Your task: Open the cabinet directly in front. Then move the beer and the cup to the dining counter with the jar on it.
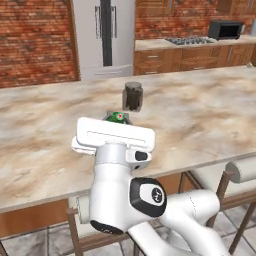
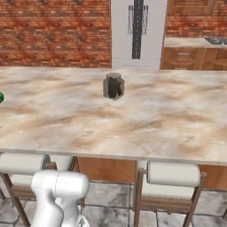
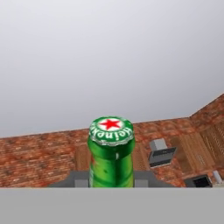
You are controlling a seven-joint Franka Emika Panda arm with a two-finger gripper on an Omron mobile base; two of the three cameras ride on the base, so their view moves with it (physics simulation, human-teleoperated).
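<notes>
One jar [image 1: 133, 96] stands upright on the bench [image 1: 200, 120], dark glass under a dark grey lid; what it contains cannot be made out. One beer [image 1: 118, 117] shows in the left base view just at 7 o'clock of the jar, only its green top with the red-and-white mark clearing the white hand [image 1: 118, 131] that covers the rest. In the hand view the bottle [image 3: 111, 153] rises between the fingertips, cap up, its body cut off below; the hand is clenched on the beer. In the right base view, a green sliver [image 2: 1, 97] sits at the picture's 9 o'clock edge, too cut off to identify. Two white-cushioned stools [image 2: 174, 174] line the bench's near edge.
</notes>
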